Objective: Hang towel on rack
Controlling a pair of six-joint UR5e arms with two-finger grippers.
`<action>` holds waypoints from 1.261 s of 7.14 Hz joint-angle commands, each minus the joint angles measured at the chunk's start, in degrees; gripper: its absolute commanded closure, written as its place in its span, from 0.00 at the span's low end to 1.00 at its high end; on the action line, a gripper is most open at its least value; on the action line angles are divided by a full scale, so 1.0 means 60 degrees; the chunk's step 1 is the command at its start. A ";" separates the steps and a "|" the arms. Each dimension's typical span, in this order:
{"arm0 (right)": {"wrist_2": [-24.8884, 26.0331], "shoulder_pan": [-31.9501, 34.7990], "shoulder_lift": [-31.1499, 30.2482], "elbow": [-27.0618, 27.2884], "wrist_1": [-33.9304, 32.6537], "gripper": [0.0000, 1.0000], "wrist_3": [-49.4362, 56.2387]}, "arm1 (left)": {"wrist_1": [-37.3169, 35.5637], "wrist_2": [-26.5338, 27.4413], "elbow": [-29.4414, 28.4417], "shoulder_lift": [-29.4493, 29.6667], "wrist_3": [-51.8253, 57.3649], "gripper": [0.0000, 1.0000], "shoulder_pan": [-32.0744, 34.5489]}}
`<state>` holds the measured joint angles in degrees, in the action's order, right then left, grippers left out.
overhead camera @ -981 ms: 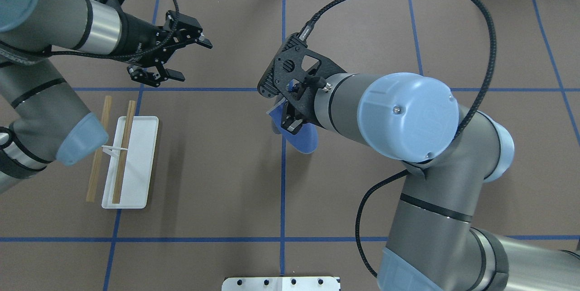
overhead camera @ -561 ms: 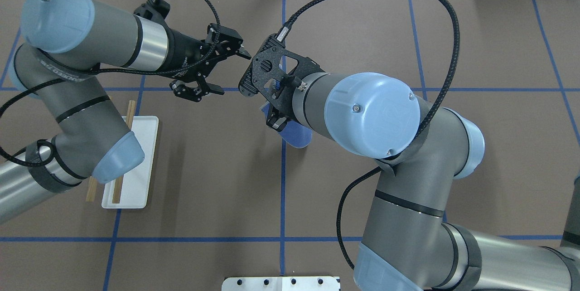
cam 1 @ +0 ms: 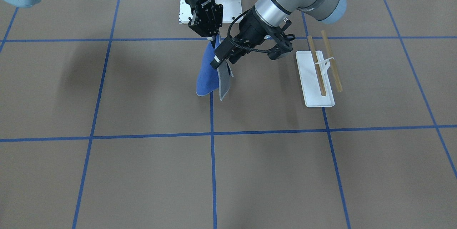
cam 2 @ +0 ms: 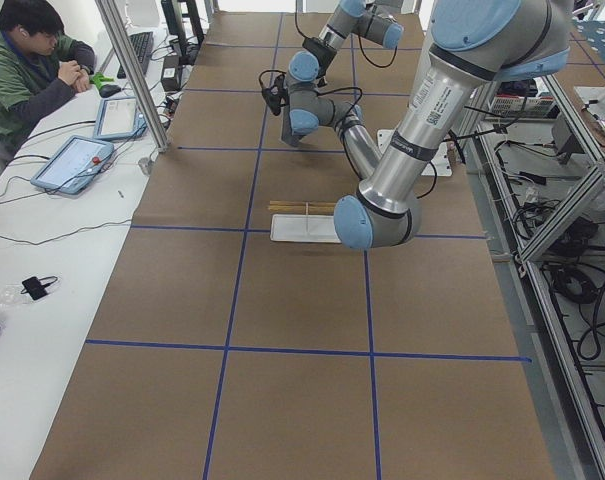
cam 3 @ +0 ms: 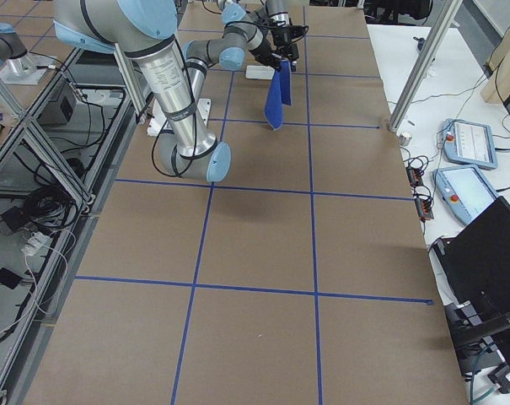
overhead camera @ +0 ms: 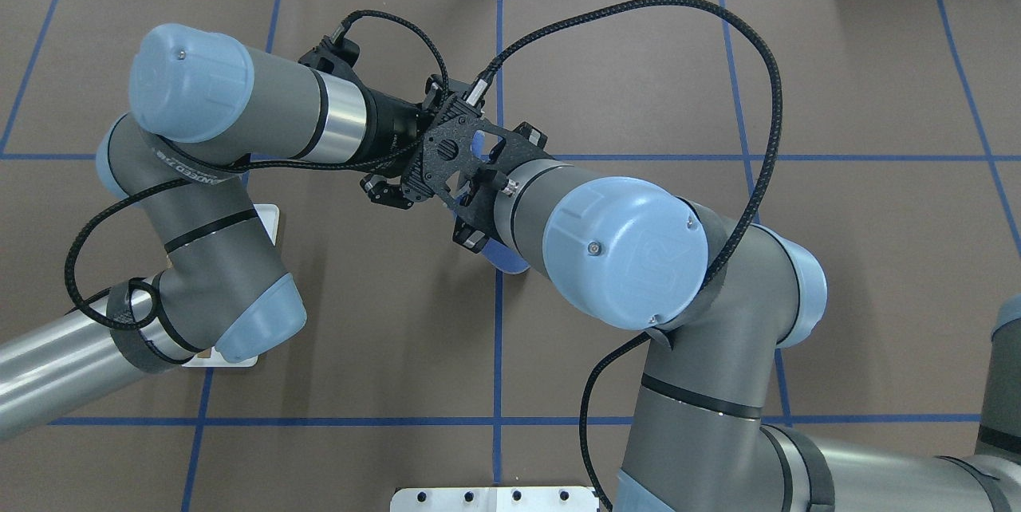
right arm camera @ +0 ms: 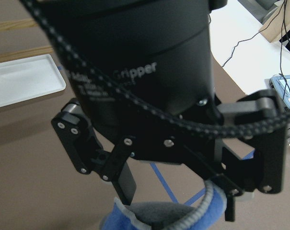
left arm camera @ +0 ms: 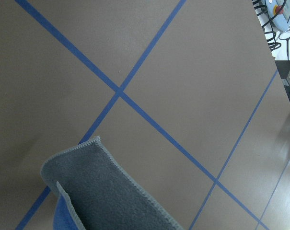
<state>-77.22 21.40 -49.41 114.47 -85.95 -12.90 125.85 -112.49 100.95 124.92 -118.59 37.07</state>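
The small square towel [cam 1: 206, 79], royal blue on one face and grey on the other, hangs above the brown worktop [cam 1: 142, 90]. The right gripper [cam 1: 213, 38] is clamped on its top corner. The left gripper [cam 1: 220, 57], jaws apart, straddles the towel's upper edge. Well apart, a white rectangular tray [cam 1: 317, 97] holds a white bracket [cam 1: 323, 64] carrying two wooden rods [cam 1: 317, 66].

Behind the robot, the overhead camera looks forward and down on the table [overhead camera: 837, 57]; across from it, the front-facing camera looks steeply down. Both take in the towel [cam 1: 206, 75] at the centre tape line [cam 1: 211, 122]. Cameras at each table end look along it from afar, the left one past a seated operator [cam 2: 27, 60]. The left wrist camera looks down close on the towel; the right wrist camera crowds the left gripper [right arm camera: 178, 199].
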 commanded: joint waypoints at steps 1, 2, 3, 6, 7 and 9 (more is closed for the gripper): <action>0.0024 -0.0022 0.0018 0.0067 0.0014 1.00 -0.0003 | 0.0016 -0.0016 -0.0009 -0.0033 -0.0054 0.47 -0.0011; 0.0024 -0.0022 0.0018 0.0068 0.0029 1.00 -0.0003 | 0.0031 -0.0016 -0.0009 -0.0048 -0.0025 0.67 -0.0026; 0.0038 -0.0022 -0.0011 0.0053 0.0246 1.00 0.0011 | 0.0046 -0.0016 -0.0009 -0.0048 -0.0010 0.80 -0.0026; 0.0039 -0.0007 -0.0055 0.0039 0.0366 1.00 0.0011 | 0.0046 -0.0016 0.0035 -0.0077 0.0049 1.00 -0.0011; 0.0039 -0.0007 -0.0084 0.0053 0.0424 1.00 -0.0003 | 0.0060 -0.0016 0.0049 -0.0077 0.0063 1.00 -0.0011; 0.0039 0.0007 -0.0099 0.0053 0.0453 1.00 -0.0018 | 0.0046 -0.0031 0.0108 -0.0092 0.0268 0.33 0.0003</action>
<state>-76.99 21.38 -49.92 114.78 -83.37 -12.93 126.19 -112.65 101.39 124.40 -117.59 37.02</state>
